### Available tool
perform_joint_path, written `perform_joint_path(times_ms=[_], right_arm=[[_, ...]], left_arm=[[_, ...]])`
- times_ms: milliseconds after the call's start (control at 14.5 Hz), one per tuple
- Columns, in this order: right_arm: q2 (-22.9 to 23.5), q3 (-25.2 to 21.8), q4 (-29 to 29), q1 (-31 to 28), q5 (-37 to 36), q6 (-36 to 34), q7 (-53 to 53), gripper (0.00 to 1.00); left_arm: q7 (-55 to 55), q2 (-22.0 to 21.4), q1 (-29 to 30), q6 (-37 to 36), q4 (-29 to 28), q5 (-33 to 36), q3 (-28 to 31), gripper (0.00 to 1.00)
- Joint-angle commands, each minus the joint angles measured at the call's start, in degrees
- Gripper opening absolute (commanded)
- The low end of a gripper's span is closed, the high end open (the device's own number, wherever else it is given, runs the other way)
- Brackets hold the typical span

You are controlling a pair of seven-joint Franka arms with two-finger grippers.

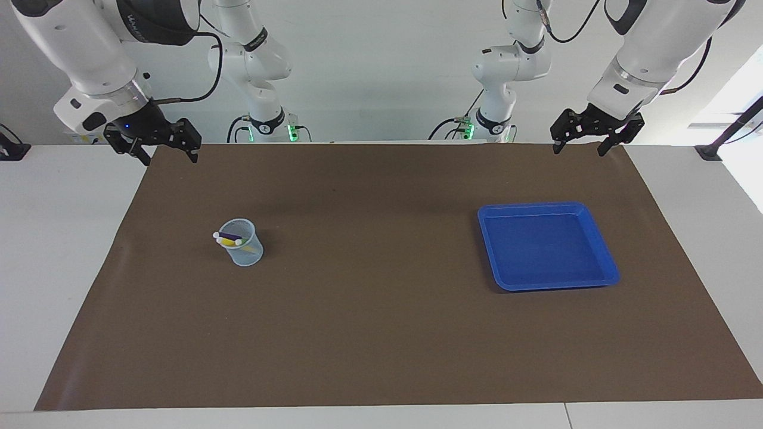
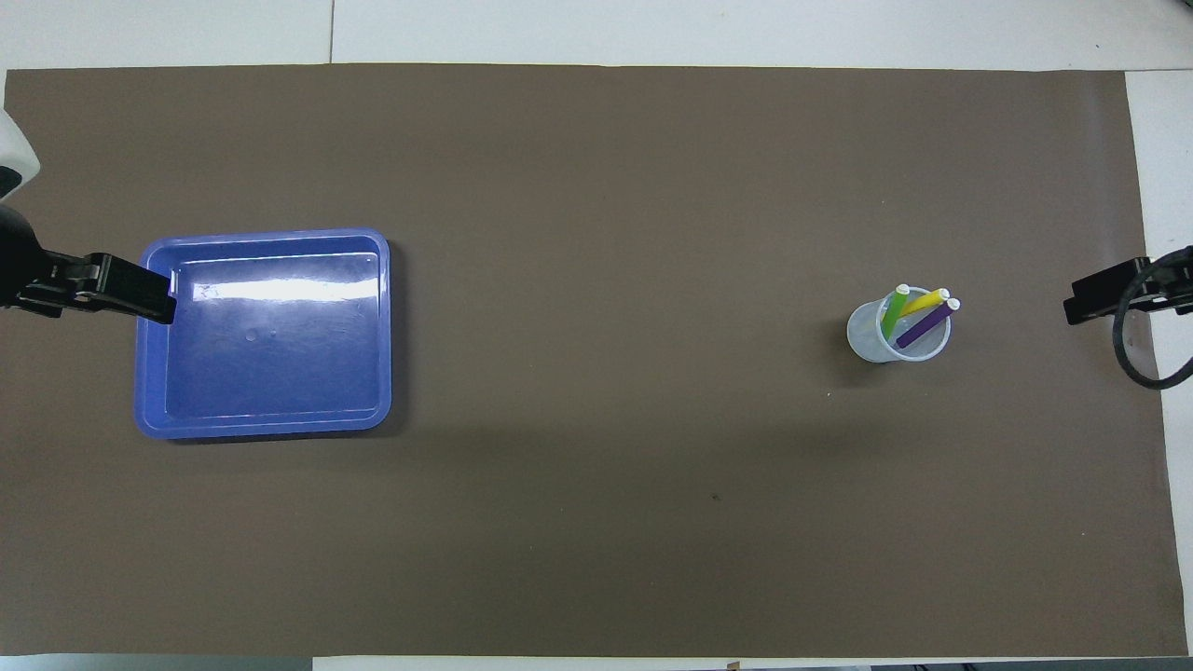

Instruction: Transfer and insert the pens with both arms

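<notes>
Pens [image 2: 918, 317], 3 of them, stood in a clear cup [image 1: 241, 243] on a brown mat [image 1: 381, 333] covering a white table [image 1: 65, 250]. Left gripper [image 1: 590, 146] and right gripper [image 1: 170, 154] hung empty, jaws wide, over the mat's left and right sides, before a white wall [image 1: 381, 65].

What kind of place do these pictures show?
Most likely a robotics lab: two large white arms, the left arm and the right arm, over a table with a brown mat.

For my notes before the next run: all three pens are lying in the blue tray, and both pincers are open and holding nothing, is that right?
Not quite: the three pens stand in the clear cup, not in the blue tray, as the overhead view shows. The left pincer and right pincer are open and holding nothing.
</notes>
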Motion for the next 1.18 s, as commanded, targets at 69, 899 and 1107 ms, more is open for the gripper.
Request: perform_joint_path(times_ms=[69, 899, 1107], right_arm=[[-1.9, -0.1, -2.5, 1.5, 0.8, 0.9, 2.1, 1.00], [-1.8, -0.2, -2.2, 1.2, 1.1, 2.3, 0.8, 1.00], [-1.8, -0.2, -2.0, 1.4, 1.0, 2.4, 0.9, 1.00]], left_arm=[[-0.4, -0.9, 0.0, -0.5, -0.4, -0.2, 0.9, 1.00], [-0.2, -1.0, 0.1, 1.0, -2.1, -0.7, 1.1, 1.00], [-0.5, -1.0, 0.1, 1.0, -2.2, -0.7, 1.1, 1.00]])
